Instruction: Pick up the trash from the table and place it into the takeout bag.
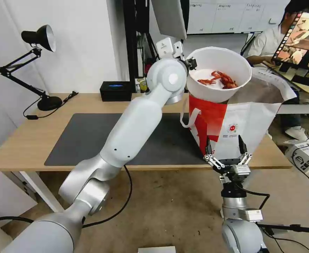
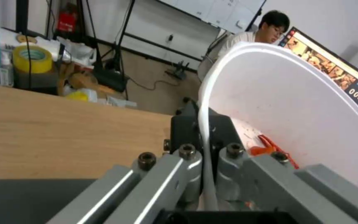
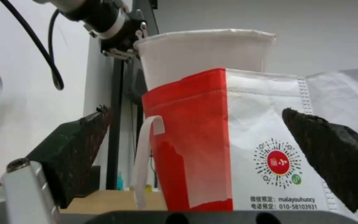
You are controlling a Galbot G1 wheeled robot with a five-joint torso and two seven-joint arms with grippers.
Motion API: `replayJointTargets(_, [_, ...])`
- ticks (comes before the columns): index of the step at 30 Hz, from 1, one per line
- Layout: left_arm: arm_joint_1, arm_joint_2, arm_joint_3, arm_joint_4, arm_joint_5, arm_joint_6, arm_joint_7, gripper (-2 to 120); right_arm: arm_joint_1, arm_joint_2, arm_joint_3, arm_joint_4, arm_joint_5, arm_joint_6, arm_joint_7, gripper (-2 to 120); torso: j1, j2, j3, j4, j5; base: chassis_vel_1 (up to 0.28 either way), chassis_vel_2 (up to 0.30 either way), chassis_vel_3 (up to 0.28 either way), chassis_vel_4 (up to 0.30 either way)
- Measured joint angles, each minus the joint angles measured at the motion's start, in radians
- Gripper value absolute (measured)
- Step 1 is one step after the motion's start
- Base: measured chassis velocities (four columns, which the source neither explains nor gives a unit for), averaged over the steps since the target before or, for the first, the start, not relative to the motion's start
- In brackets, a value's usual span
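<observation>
Bowl: the white bowl (image 1: 218, 73) with red crayfish shells (image 1: 223, 79) hangs tilted above the takeout bag (image 1: 231, 119), at the mat's three o'clock edge.
Left gripper: the left gripper (image 1: 190, 64) pinches the bowl's rim at nine o'clock, fingers clamped on the wall.
Right gripper: the right gripper (image 1: 227, 151) waits at the bag's six o'clock side, fingers spread wide, apart from it.
Advice: the bowl should be levelled and centred over the mouth, then lowered well inside the foil lining before the rim is let go, lest shells spill.
Table: the table (image 1: 27, 140) carries the bag at its three o'clock end.
</observation>
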State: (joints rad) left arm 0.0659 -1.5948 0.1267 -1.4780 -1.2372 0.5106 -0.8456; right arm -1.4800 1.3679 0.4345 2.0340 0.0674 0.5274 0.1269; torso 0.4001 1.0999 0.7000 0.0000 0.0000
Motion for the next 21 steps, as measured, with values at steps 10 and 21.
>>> replayJointTargets(10, [0.019,0.002,0.042,0.072,0.05,-0.081,0.102,0,0.003,0.0,-0.005,-0.002,0.0,0.0,-0.001,100,0.0,0.0,0.0,0.0,0.0,0.0,0.0,0.0,0.0])
replayJointTargets(21, [0.034,0.028,0.055,0.054,0.086,-0.143,0.202,0,0.006,-0.001,-0.01,-0.006,0.001,0.002,-0.001,100,0.0,0.0,0.0,0.0,0.0,0.0,0.0,0.0,0.0])
